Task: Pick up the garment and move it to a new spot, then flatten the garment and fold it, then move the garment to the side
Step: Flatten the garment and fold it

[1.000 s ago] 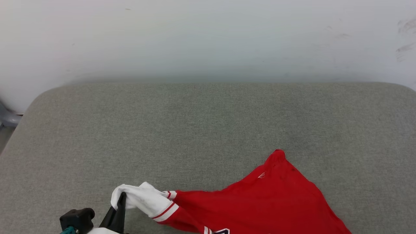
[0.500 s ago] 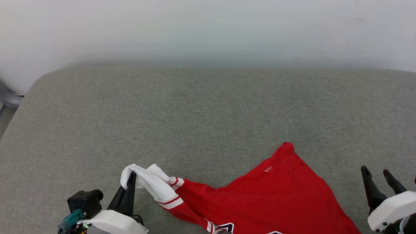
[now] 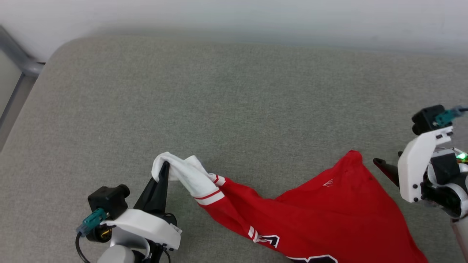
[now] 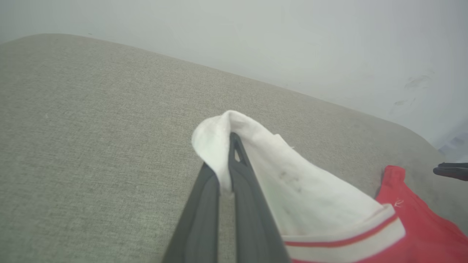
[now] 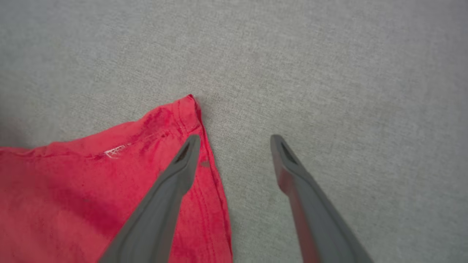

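Observation:
The garment [image 3: 314, 219] is a red shirt lying crumpled at the front of the grey table [image 3: 234, 91], with part of its chest lettering showing. Its white sleeve [image 3: 186, 175], edged in red and white stripes, is lifted to the left. My left gripper [image 3: 163, 171] is shut on that sleeve; in the left wrist view the white cloth [image 4: 263, 164] drapes over the closed left gripper [image 4: 232, 144]. My right gripper [image 5: 236, 140] is open just above the shirt's far red corner [image 5: 182, 113], one finger [image 5: 179, 171] over the cloth, the other [image 5: 292, 168] over bare table. The right gripper [image 3: 380, 163] points left.
A pale wall [image 3: 256, 14] runs along the table's far edge. A grey metal frame [image 3: 22, 62] stands past the table's rounded back left corner. Bare grey table surface stretches behind and to the left of the shirt.
The head camera has tilted down. My right gripper has come into view at the right, opened wide and reached the shirt's far corner. The left gripper keeps its hold on the sleeve.

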### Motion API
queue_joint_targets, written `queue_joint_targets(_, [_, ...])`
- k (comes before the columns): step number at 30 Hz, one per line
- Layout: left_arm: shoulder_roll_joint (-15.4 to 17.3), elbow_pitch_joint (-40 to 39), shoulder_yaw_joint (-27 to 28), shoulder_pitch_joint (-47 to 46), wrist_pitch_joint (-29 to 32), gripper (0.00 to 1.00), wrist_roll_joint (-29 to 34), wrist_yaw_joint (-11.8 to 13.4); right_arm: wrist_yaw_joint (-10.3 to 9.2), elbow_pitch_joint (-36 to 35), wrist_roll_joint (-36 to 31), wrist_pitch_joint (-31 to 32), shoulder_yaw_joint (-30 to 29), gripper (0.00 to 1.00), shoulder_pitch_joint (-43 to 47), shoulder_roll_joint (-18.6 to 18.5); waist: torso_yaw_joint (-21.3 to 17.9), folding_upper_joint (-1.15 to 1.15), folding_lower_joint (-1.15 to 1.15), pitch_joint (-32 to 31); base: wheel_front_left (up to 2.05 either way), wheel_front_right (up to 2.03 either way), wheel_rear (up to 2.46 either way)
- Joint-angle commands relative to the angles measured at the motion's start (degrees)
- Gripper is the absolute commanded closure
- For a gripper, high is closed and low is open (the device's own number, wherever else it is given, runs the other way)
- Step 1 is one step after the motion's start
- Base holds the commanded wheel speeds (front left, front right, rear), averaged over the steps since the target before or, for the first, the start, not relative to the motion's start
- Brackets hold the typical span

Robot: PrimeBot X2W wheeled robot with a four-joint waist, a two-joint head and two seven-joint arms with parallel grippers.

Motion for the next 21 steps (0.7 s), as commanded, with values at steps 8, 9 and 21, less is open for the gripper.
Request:
queue_joint_targets(8, [-1.0, 0.7, -0.3, -3.4, -1.0, 1.0, 0.9, -1.5, -0.04, 1.9, 1.8, 7.9, 7.9, 0.0, -5.2, -1.0, 2.3, 0.0, -0.01, 4.4, 0.0, 0.0, 0.0])
queue_joint_targets(9, [-1.1, 0.8, -0.3, -3.6, -1.1, 1.0, 1.0, -1.6, -0.03, 2.5, 2.0, 7.8, 9.0, 0.0, -5.6, -1.1, 2.4, 0.0, -0.01, 4.8, 0.0, 0.0, 0.0])
queue_joint_targets(21, [-1.9, 2.9, -0.3, -5.2, -1.7, 1.0, 1.3, -2.9, 0.05, 13.0, 10.1, 12.4, 19.7, 1.0, -6.1, -1.5, 2.7, 0.0, -0.01, 6.3, 0.0, 0.0, 0.0])
